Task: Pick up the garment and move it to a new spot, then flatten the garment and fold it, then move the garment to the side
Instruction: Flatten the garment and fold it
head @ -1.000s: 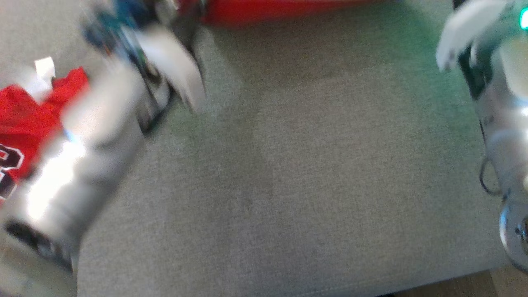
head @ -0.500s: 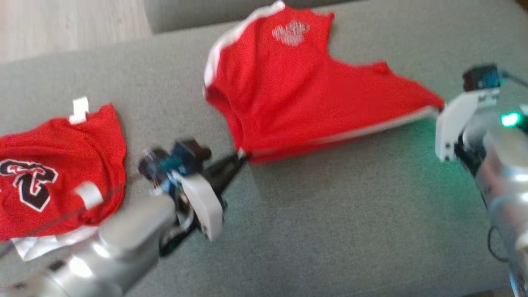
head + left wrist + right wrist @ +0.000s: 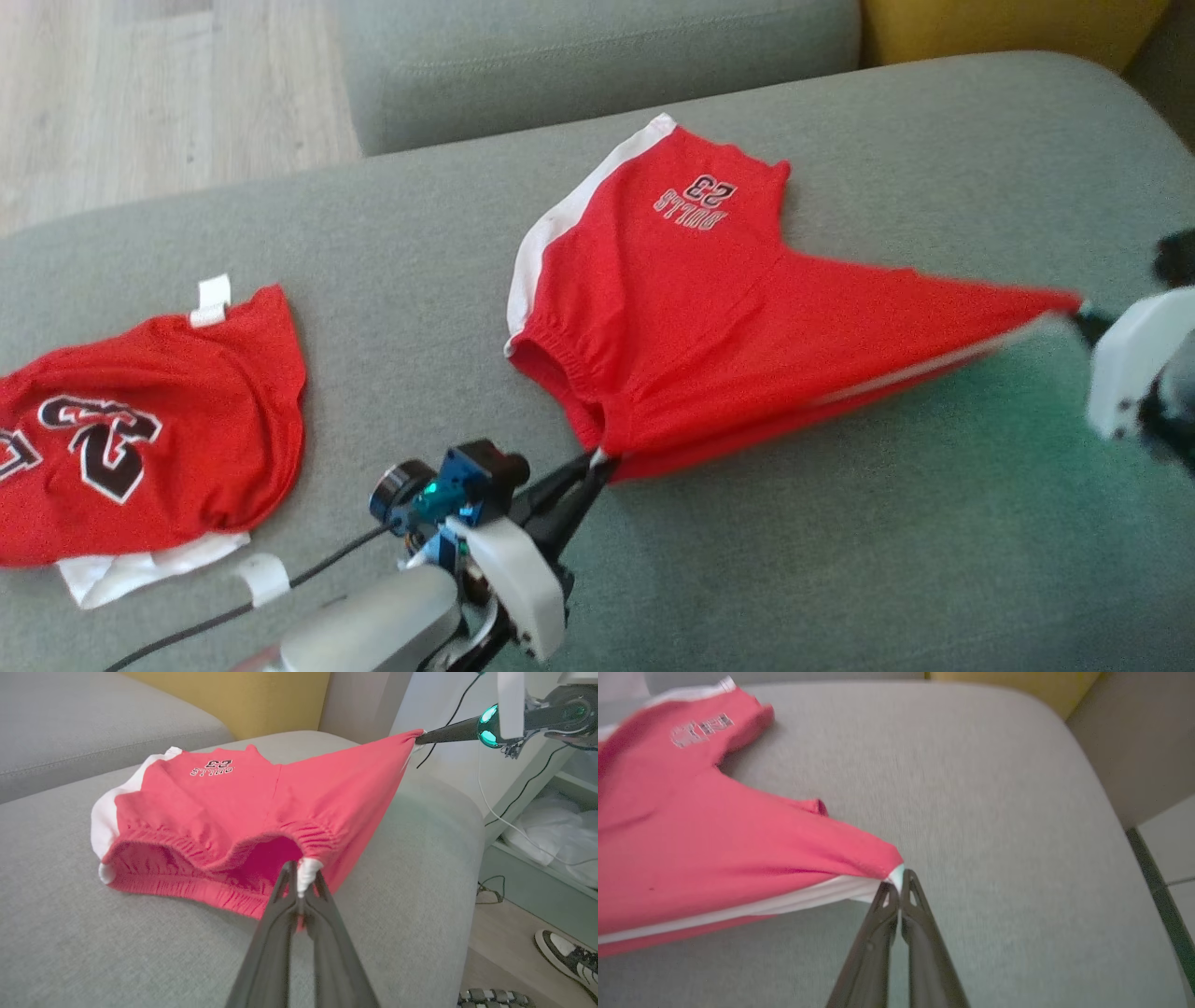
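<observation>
The garment (image 3: 709,308) is a pair of red shorts with white side stripes and a "BULLS 23" print, lying partly on the grey sofa seat (image 3: 840,532). My left gripper (image 3: 597,459) is shut on the white corner of the elastic waistband (image 3: 308,868). My right gripper (image 3: 1081,313) is shut on the opposite corner at the white stripe (image 3: 896,873). The near edge is stretched taut and lifted between the two grippers, while the far leg rests on the cushion. The left wrist view looks into the open waistband of the garment (image 3: 243,807) and shows the right gripper (image 3: 420,739) beyond.
A second red jersey (image 3: 140,439) with a black "23" lies on the seat's left part. A grey back cushion (image 3: 597,56) and a yellow cushion (image 3: 1008,23) lie behind. Wooden floor (image 3: 140,93) is far left. Past the seat's right end are a shelf (image 3: 537,858) and shoes (image 3: 565,956).
The head camera has swung, shifting the whole picture and bringing the shorts into full view. Both grippers stay shut on the corners, and the shorts now look stretched wider between them.
</observation>
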You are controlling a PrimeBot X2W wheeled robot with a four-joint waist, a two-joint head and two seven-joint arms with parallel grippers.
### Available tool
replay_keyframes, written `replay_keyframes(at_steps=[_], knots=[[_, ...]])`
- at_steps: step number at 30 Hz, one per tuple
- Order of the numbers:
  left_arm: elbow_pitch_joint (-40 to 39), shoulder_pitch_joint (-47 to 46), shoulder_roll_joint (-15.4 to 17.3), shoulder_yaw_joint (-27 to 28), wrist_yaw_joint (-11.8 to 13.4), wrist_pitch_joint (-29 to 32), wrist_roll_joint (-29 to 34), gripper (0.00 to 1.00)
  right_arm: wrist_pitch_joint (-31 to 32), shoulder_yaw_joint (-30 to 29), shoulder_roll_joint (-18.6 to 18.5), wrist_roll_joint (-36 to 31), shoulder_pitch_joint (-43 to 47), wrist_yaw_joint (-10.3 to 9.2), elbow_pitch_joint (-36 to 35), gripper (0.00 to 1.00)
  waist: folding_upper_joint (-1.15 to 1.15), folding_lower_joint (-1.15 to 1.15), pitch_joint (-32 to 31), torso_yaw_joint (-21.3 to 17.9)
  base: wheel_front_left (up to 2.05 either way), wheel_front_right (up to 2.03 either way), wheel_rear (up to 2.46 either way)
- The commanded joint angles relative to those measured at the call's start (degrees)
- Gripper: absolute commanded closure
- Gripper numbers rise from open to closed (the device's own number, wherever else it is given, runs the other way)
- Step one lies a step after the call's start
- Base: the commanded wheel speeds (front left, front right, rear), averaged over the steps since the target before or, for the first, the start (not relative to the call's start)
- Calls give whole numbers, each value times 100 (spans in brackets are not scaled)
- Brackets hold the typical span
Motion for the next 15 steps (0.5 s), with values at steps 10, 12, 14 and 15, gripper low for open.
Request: replay_keyframes(at_steps=[10, 12, 14, 15], knots=[[110, -765, -105, 738, 468, -227, -52, 100, -234, -1435, -94, -727, -222, -13, -1620, 100, 0, 1, 702, 505, 0, 0, 0], [235, -924, -188, 790, 481, -233, -34, 100, -252, -1569, 33, -1011, -370, -13, -1703, 100, 0, 1, 844, 623, 0, 0, 0], [366, -1066, -286, 854, 465, -255, -49, 100, -282, -1656, 166, -1265, -551, -13, -1714, 100, 0, 1, 986, 742, 0, 0, 0], [434, -1145, -335, 878, 456, -256, -51, 100, -293, -1678, 222, -1375, -651, -13, -1696, 100, 0, 1, 1067, 808, 0, 0, 0]])
